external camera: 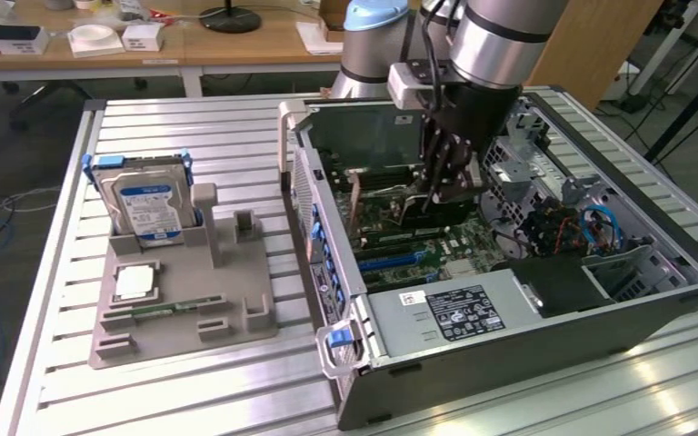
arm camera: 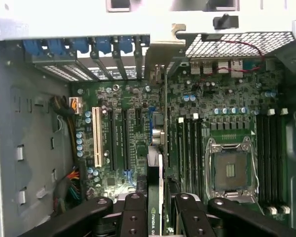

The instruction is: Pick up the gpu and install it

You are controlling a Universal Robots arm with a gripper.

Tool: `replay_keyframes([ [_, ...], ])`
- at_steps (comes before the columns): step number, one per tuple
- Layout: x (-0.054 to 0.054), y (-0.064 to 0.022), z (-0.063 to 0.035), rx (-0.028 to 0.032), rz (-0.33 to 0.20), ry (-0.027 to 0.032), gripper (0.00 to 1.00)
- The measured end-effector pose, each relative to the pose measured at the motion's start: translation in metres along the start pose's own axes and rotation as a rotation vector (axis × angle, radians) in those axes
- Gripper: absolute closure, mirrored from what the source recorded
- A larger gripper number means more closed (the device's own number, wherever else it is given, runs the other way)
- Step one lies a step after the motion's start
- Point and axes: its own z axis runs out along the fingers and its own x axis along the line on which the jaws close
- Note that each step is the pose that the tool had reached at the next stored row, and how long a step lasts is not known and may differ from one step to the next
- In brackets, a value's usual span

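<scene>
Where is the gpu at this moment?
In the wrist view the gpu is held edge-on in the gripper, over the expansion slots inside the computer case.

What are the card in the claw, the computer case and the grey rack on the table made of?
The gpu: green fibreglass-looking circuit board with a bare silvery metal end bracket. The computer case: probably sheet steel, dark matte paint outside, bare grey with punched holes inside. The grey rack: likely plastic, matte, uniformly coloured, blocky moulded or printed shapes.
</scene>
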Motion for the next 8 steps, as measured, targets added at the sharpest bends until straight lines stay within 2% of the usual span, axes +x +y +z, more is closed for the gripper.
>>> replay_keyframes([
  [8, 0.002, -0.0006, 0.0147, 0.0003, 0.0, 0.0002, 0.74],
])
